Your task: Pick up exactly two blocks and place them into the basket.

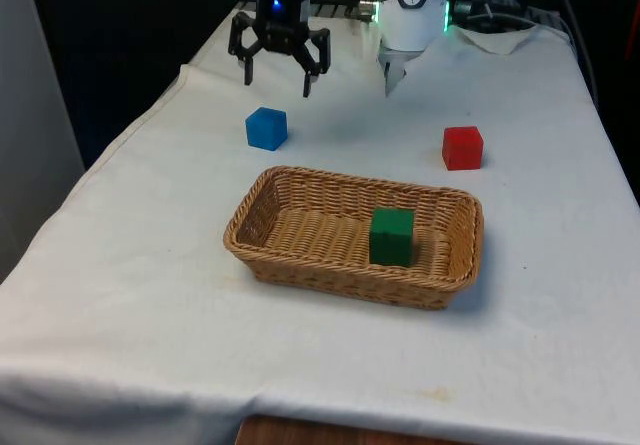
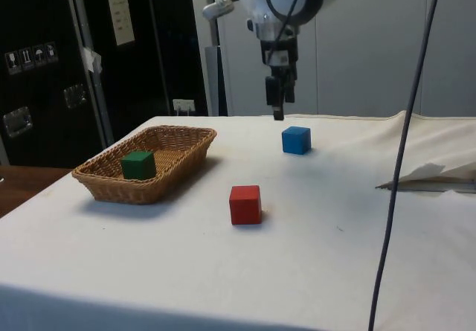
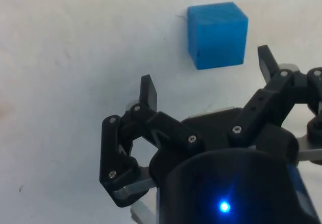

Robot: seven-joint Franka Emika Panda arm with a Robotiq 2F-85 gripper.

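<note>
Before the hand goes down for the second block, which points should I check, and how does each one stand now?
1. Hand open and empty: ok.
2. One block already in the basket, the green block: ok.
3. Blue block free on the cloth, nothing touching it: ok.
4. Hand directly above the blue block: not ok; in the wrist view the block lies beyond the fingertips.
5. Red block away from the path: ok.
</note>
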